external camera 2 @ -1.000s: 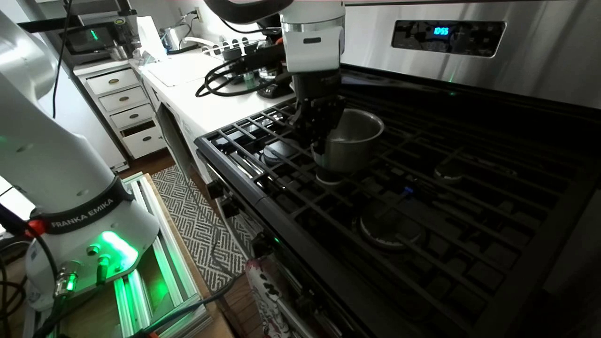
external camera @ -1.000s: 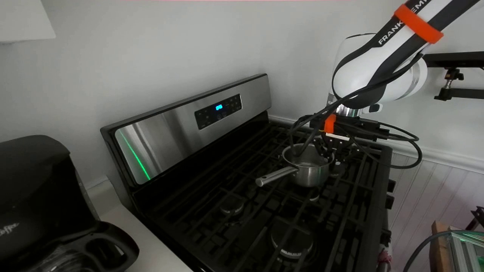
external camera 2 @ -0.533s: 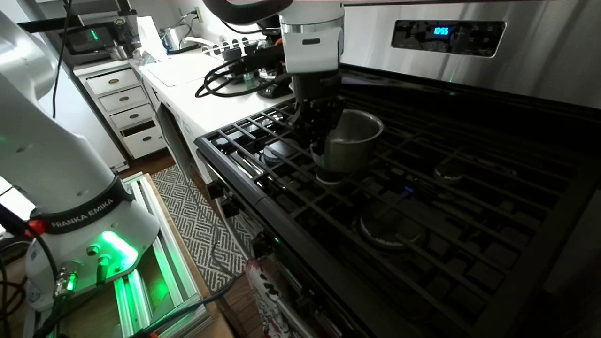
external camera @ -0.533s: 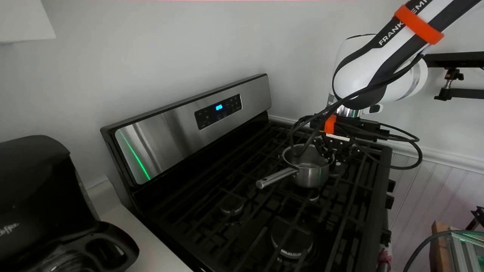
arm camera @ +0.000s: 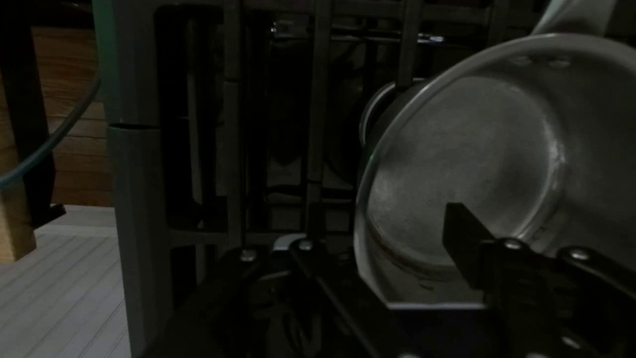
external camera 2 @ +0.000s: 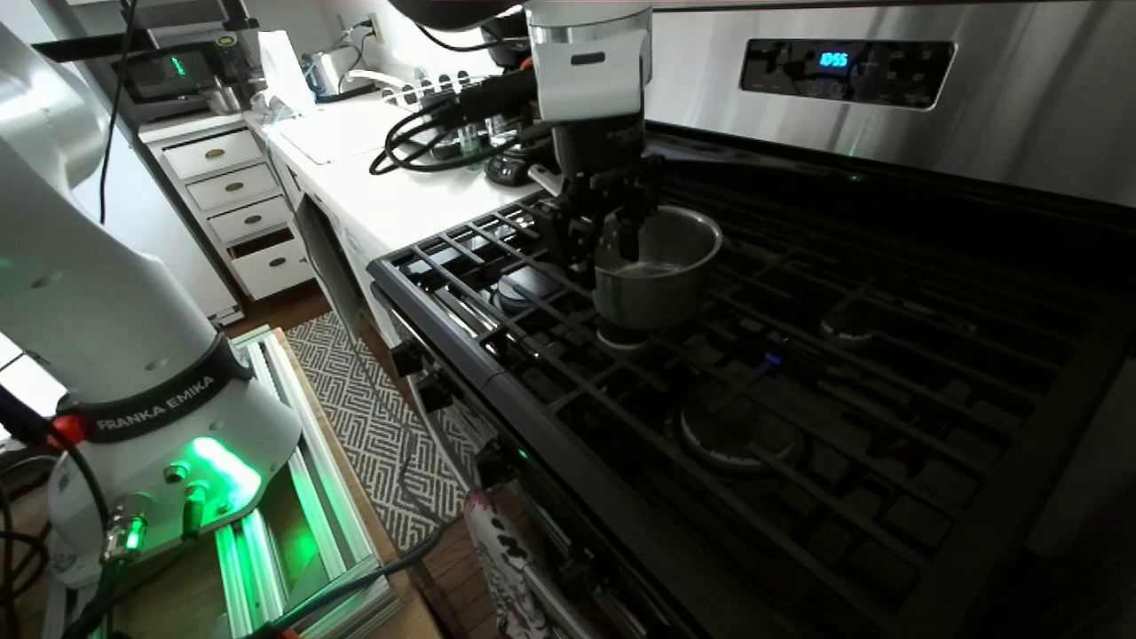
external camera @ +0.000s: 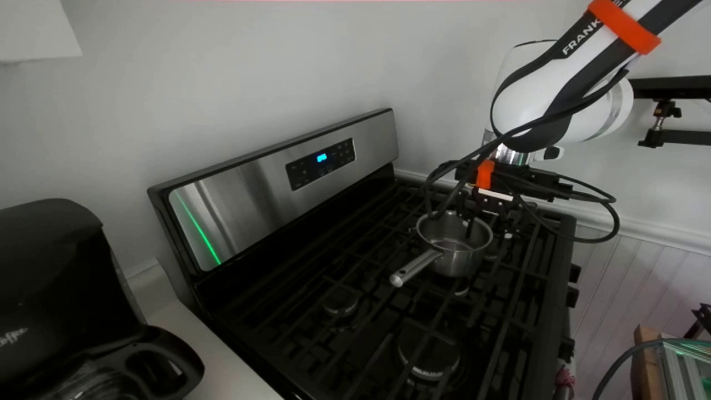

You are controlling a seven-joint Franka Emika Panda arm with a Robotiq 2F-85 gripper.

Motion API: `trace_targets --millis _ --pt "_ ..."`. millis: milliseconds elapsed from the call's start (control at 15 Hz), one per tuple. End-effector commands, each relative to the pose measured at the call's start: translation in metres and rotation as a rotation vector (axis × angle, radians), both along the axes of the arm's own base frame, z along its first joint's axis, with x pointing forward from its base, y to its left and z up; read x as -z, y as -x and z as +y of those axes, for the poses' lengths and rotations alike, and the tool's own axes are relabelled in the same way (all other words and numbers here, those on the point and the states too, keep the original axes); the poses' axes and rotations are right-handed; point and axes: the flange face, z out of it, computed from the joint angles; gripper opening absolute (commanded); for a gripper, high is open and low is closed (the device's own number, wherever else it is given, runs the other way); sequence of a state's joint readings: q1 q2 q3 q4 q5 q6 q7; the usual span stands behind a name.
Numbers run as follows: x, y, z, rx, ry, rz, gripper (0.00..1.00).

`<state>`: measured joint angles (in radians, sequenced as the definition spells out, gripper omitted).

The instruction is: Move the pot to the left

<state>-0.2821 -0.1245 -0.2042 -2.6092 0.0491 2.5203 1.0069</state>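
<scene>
The pot [external camera: 458, 262], a small silver saucepan, sits upright on the black stove grates in both exterior views. Its long handle [external camera: 414, 269] points toward the coffee maker's side. My gripper [external camera 2: 605, 253] stands at the pot's rim with its jaws apart. In the wrist view the gripper [arm camera: 389, 232] straddles the rim of the pot [arm camera: 462, 164]: one fingertip [arm camera: 464, 243] is over the inside, the other outside the wall. Gaps show between both fingers and the rim, so nothing is gripped. The outer finger is dark and hard to make out.
Raised grates [external camera 2: 799, 497] and several burners cover the stove. The control panel [external camera: 322, 161] rises along its back. A black coffee maker [external camera: 61, 300] stands on the counter beside it. Loose cables [external camera: 608, 222] hang from the wrist. A cloth [external camera 2: 510, 559] hangs at the stove's front.
The jaws have parted from the pot's rim, and the gripper has risen slightly. The pot has turned a little, its handle end swinging right and down in an exterior view.
</scene>
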Motion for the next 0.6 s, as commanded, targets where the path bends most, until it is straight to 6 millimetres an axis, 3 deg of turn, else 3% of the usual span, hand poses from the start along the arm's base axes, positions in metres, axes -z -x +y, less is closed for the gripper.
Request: trace_targets --millis 0,133,533 --pt "-0.019 0.004 -0.004 -0.027 -0.003 -0.03 0.95" --pt "-0.027 0.007 -0.007 -0.085 0.018 -0.03 1.0" --pt "-0.054 0.018 -0.017 -0.35 0.097 -0.002 1.0"
